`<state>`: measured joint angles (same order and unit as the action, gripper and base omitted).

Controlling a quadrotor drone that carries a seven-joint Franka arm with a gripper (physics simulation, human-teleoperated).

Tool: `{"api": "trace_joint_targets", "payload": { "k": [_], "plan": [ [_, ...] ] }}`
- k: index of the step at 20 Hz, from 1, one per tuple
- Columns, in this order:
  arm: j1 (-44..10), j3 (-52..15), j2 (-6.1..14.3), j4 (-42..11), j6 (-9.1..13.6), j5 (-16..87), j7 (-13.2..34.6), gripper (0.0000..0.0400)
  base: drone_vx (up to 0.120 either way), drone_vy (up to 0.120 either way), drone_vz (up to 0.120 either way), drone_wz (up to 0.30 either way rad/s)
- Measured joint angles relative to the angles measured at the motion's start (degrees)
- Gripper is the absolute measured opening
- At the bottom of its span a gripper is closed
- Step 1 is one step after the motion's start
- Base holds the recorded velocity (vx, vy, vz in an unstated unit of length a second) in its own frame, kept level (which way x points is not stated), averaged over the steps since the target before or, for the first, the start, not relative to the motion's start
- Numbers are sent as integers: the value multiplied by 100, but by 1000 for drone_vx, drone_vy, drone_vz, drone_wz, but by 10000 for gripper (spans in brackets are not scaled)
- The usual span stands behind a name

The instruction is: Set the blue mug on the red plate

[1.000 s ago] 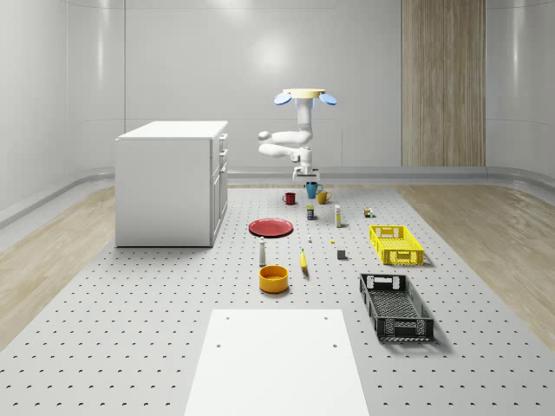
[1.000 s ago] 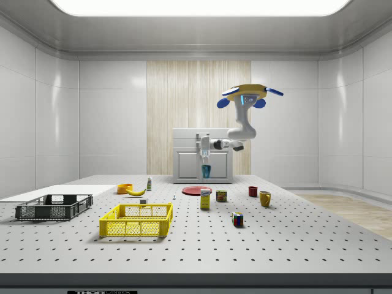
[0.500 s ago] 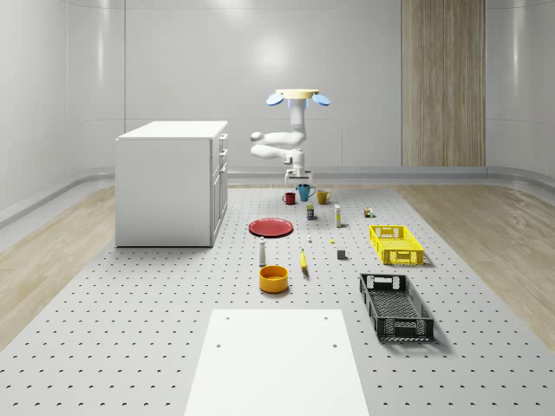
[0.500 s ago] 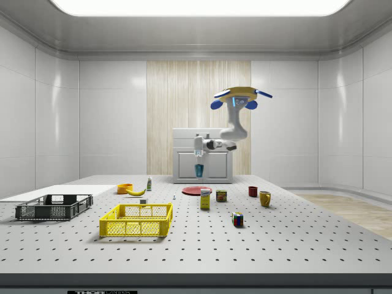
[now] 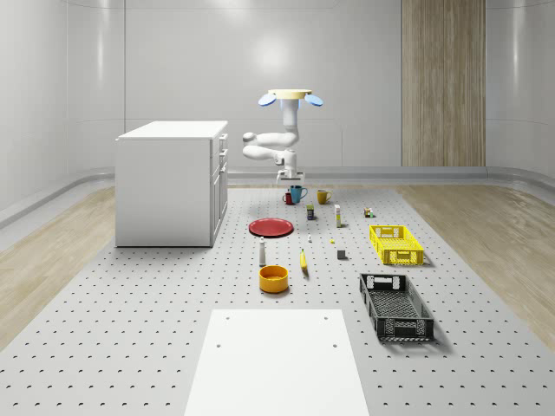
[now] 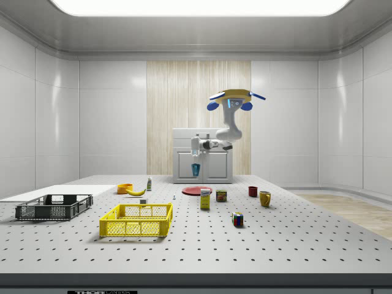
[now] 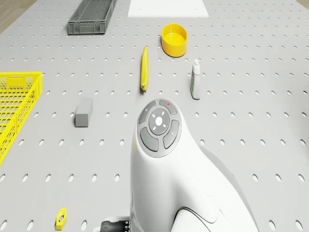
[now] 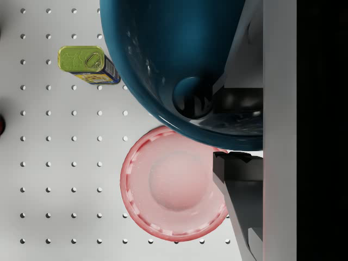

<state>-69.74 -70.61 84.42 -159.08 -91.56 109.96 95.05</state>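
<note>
Upper centre of the whole-scene view: drone (image 5: 290,96) hovering above the tabletop (image 5: 173,295), arm elbow bent toward the frame's left, claw (image 5: 286,178) pointing down. Centre of the side view: claw (image 6: 195,160) clenched on the blue mug (image 6: 196,169), hanging higher than the red plate (image 6: 197,191). Wrist view: blue mug (image 8: 174,60) held off to one side of the red plate (image 8: 171,187).

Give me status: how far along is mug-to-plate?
Done: the blue mug is off the table, held by the gripper in the air. In hand: the drone hovers above the table, and the wrist view shows the red plate off to one side of the mug. Left: bring the mug over the plate, lower it and release; in the side view the mug is much higher than the plate.
</note>
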Motion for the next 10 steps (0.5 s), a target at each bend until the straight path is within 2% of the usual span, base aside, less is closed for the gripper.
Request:
{"api": "trace_joint_targets", "payload": {
  "k": [1,7,10],
  "plan": [
    [-2,0,4,0,-4,-2,1,100,0,-120,0,0],
    [-11,-3,30,2,-28,-13,9,100,0,-120,-113,0],
    [-16,-5,42,3,-39,-19,12,100,0,-120,0,0]
  ]
}}
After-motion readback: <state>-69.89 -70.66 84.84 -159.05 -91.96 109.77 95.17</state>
